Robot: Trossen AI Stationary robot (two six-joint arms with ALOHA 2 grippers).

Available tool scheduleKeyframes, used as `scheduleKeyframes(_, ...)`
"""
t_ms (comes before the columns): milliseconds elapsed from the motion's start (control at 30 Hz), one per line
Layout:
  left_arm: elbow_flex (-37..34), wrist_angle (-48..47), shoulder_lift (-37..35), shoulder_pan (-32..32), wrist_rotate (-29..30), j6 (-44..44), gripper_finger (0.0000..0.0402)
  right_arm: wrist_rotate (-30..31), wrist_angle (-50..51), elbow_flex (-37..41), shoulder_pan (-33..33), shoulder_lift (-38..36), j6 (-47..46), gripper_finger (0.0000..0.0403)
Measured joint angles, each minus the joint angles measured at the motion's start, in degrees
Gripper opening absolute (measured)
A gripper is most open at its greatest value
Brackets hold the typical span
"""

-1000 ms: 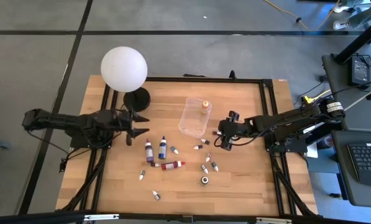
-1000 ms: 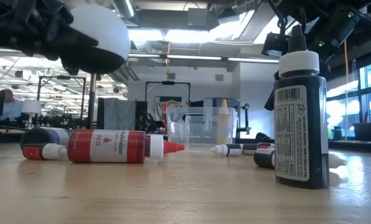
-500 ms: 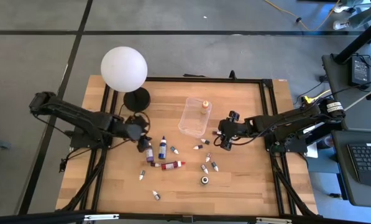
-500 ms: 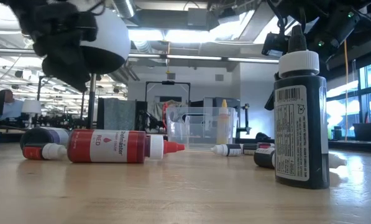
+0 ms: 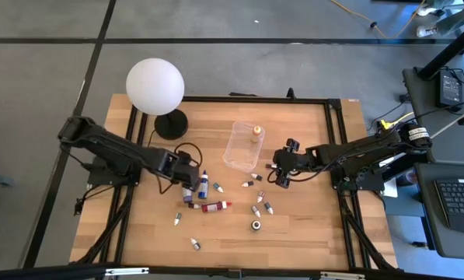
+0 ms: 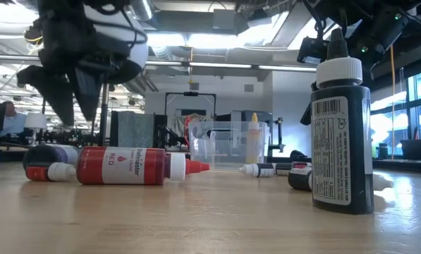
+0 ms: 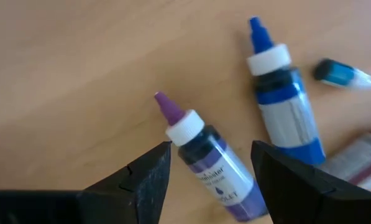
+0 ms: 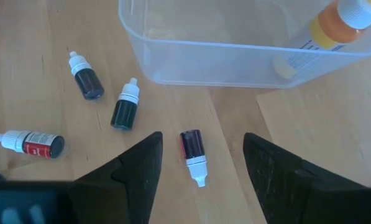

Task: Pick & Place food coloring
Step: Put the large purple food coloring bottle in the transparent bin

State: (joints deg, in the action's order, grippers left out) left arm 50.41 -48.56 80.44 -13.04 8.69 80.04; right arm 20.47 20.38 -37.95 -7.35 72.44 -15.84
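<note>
Several small food coloring bottles lie on their sides on the wooden table. The purple bottle point(image 7: 213, 165) lies beside the blue bottle point(image 7: 284, 118); a red one point(image 5: 214, 206) lies nearer the front. My left gripper point(image 5: 186, 183) is open and points down over the purple bottle point(image 5: 187, 190), one finger on either side, not touching. My right gripper point(image 5: 277, 173) is open and empty over a small dark-red bottle point(image 8: 193, 149). A clear box point(image 5: 243, 145) holds an orange bottle point(image 8: 325, 31).
A white globe lamp point(image 5: 155, 85) on a black base stands at the far left. A black bottle point(image 6: 340, 134) stands upright near the front. Small bottles point(image 8: 124, 106) are scattered between the box and the table's front. Black rails point(image 5: 334, 155) frame the table.
My left gripper has gone from beside the lamp base toward the table's right and near edge, to above the purple bottle, and has tipped from level to pointing down. No bottle has moved.
</note>
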Motion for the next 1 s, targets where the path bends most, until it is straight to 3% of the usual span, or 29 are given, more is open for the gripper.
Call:
scheduleKeyframes(533,-0.21,0.11,6.57,0.81,1.67,4.95,0.0201,-0.17,-0.02,0.01,-0.01,0.02,-0.53,0.0226)
scheduleKeyframes(1000,-4.13,5.59,8.01,2.43,-5.14,5.82,0.0186,-1.09,-3.83,3.55,-0.02,0.04,-0.35,0.0226)
